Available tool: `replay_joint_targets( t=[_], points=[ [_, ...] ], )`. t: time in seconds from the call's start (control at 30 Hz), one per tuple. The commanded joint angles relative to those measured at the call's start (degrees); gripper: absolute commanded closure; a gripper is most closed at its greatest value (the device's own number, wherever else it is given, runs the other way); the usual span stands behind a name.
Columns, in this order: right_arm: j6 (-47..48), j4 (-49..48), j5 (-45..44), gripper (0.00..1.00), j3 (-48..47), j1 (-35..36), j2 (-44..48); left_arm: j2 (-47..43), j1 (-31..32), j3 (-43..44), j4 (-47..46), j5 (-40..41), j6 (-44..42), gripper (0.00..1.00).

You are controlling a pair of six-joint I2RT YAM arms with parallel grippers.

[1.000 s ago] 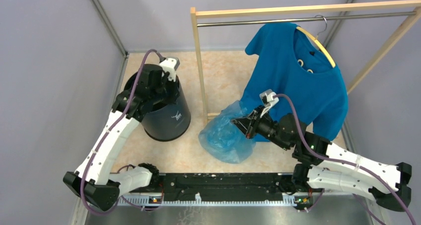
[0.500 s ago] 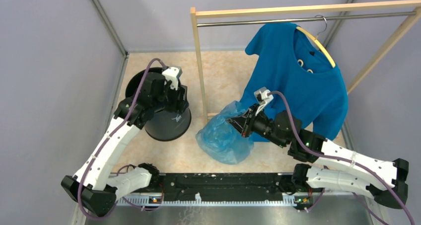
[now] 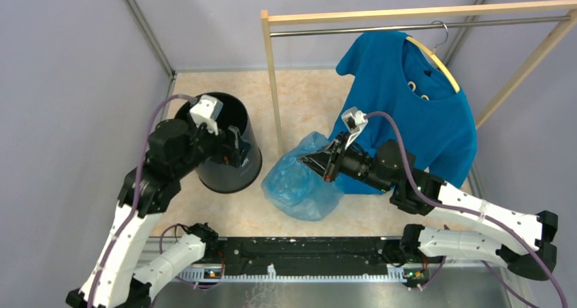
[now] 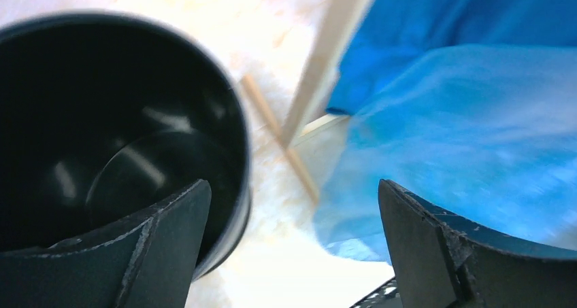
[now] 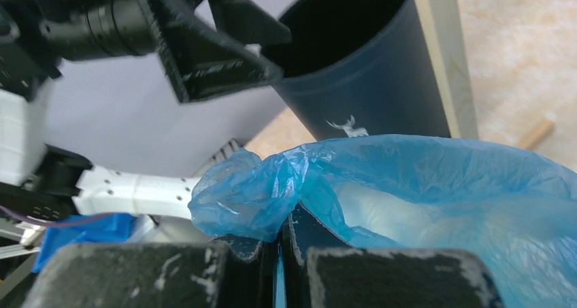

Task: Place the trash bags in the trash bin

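Right gripper [image 3: 314, 164] pinching crinkly light-blue plastic bag [image 3: 296, 185], left gripper [image 3: 235, 147] spread wide, empty, beside round black plastic bin [image 3: 228, 174]

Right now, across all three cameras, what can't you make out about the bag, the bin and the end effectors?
Top view: part of the opening of the bin, covered by the left end effector and its arm.
Left wrist view: blur smears where the bag ends and the shirt begins.
Right wrist view: the tips of the right end effector, buried in bunched plastic.
Every view: the floor under the bag.
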State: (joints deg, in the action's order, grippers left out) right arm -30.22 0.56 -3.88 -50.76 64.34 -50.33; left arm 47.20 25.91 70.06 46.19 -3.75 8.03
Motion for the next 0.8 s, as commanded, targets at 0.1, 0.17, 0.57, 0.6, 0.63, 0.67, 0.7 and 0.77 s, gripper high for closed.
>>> replay_joint_targets(
  t=[0.1, 0.17, 0.57, 0.6, 0.63, 0.67, 0.7, 0.77],
  points=[
    [-4.23, -11.3, 3.62, 1.0, -8.05, -0.26, -5.67, -6.85, 0.1, 4.75, -11.12, -36.02, 4.01, 0.01],
    [-5.79, -15.04, 5.36, 1.0, -9.44, -0.32, -8.09, -6.58, 0.08, 5.21, -12.08, -41.39, 5.01, 0.01],
    [-7.31, -19.26, 15.32, 1.0, -30.51, -0.26, -26.53, -7.9, 0.1, 13.13, -3.82, -8.63, 3.95, 0.08],
    [-6.7, -19.32, 15.82, 1.0, -32.74, -0.26, -28.01, -8.87, 0.1, 13.54, -4.07, -6.13, 4.45, 0.07],
    [-5.76, -19.17, 15.79, 1.0, -35.82, -0.28, -29.47, -9.75, 0.1, 14.0, -4.32, -3.9, 4.99, 0.05],
    [-4.79, -18.69, 15.6, 1.0, -38.21, -0.25, -31.06, -10.55, 0.1, 14.51, -4.54, -1.36, 5.48, 0.02],
    [-3.6, -18.14, 15.26, 1.0, -40.99, -0.26, -32.61, -11.22, 0.1, 15.0, -4.66, 1.0, 5.7, 0.01],
    [-0.91, -17.04, 14.06, 1.0, -46.16, -0.25, -35.98, -12.4, 0.1, 15.64, -4.94, 6.62, 6.47, 0.01]
  ],
)
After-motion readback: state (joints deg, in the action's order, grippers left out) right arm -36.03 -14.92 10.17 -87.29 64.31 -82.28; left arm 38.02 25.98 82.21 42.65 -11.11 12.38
